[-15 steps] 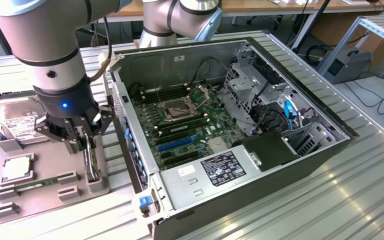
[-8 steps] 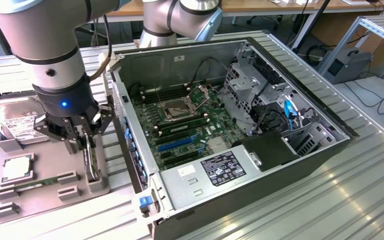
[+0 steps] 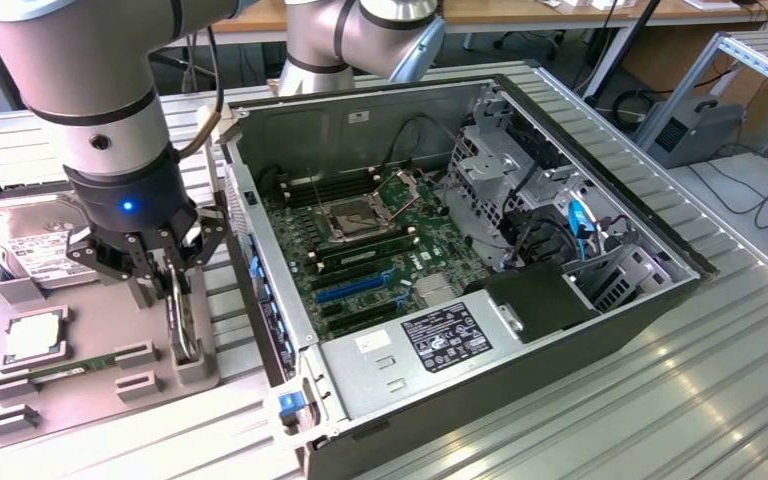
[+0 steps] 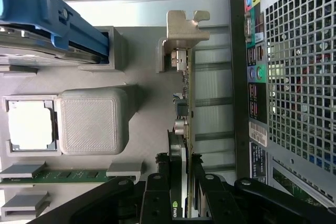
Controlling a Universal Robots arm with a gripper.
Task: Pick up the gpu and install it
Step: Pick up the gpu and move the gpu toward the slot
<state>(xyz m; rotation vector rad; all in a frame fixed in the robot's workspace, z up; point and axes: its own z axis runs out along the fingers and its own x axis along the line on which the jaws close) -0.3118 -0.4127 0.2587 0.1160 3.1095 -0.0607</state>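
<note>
A slatted metal worktop (image 3: 651, 380) is carrying an open computer case (image 3: 624, 310) lying on its side, its motherboard (image 3: 357, 260) facing up. On the exterior view's left, a grey parts tray (image 3: 91, 400) is sitting just beside the case. Behind them, wooden desks, a metal frame and loose cables on the floor are filling out the room.

The pincer (image 3: 177, 300) is reaching down over the tray and pinching the gpu (image 3: 187, 330), which is standing on edge in the tray's holder beside the case's rear wall. In the wrist view the fingers (image 4: 157, 195) are pressing on both sides of the card (image 4: 185, 103), whose silver bracket is pointing away from the pincer (image 4: 181, 187).

A hard drive (image 3: 17, 240) is lying in the tray, partly hidden behind the arm. A processor (image 3: 33, 337) and a green memory stick (image 3: 71, 367) are resting nearby. Much of the card is being covered by the fingers — whether its lower edge is touching the holder is hard to make out.
</note>
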